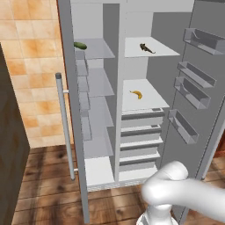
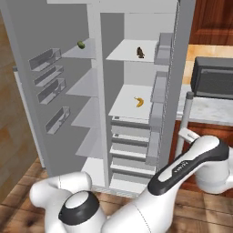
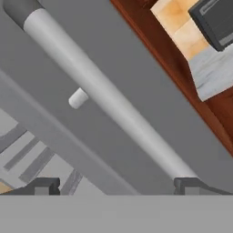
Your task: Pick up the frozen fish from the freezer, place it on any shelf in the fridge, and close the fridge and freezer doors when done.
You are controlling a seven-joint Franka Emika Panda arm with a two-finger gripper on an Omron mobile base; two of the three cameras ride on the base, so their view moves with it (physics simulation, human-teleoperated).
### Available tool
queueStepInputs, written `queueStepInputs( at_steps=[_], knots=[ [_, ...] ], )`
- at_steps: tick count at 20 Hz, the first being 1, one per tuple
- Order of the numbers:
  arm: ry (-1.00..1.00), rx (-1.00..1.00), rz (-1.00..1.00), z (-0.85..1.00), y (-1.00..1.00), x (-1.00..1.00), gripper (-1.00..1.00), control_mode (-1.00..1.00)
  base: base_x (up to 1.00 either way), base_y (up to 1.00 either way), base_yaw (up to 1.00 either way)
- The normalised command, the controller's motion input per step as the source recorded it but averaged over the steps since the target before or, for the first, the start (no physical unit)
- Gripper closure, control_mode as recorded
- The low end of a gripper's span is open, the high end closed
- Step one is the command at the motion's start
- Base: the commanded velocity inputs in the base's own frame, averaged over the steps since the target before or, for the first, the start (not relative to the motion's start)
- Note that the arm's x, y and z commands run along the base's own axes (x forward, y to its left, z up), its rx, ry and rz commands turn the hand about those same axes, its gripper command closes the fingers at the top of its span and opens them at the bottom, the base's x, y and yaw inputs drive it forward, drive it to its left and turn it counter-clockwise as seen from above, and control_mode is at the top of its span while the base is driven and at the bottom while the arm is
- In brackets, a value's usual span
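Lying dark and slim on the top fridge shelf [image 1: 165, 52], one frozen fish [image 1: 146, 48] is sitting above one curved yellow banana [image 1: 136, 93]; the gripper [image 3: 117, 184] is hovering spread-fingered beside a smooth cylindrical door handle [image 3: 109, 102].

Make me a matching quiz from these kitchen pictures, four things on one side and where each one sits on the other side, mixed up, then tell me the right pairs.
Things:
1. fish
2. banana
3. cucumber
4. microwave

Places:
A. top shelf of the left compartment
B. on the counter to the right of the open doors
C. top shelf of the right compartment
D. right compartment, on the shelf just above the drawers

Pairs: 1-C, 2-D, 3-A, 4-B
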Motion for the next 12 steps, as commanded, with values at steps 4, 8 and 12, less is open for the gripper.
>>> queueStepInputs(
  at_steps=[4, 8, 12],
  knots=[
    [0.00, 0.00, 0.12, -0.01, -0.02, 0.09, -1.00, -1.00, 0.00, 0.00, 0.00],
    [0.00, 0.00, 0.04, -0.11, 0.00, 0.22, -1.00, -1.00, 0.00, 0.00, 0.00],
    [0.00, 0.00, 0.02, -0.08, 0.00, 0.27, -1.00, -1.00, 0.00, 0.00, 0.00]
  ],
)
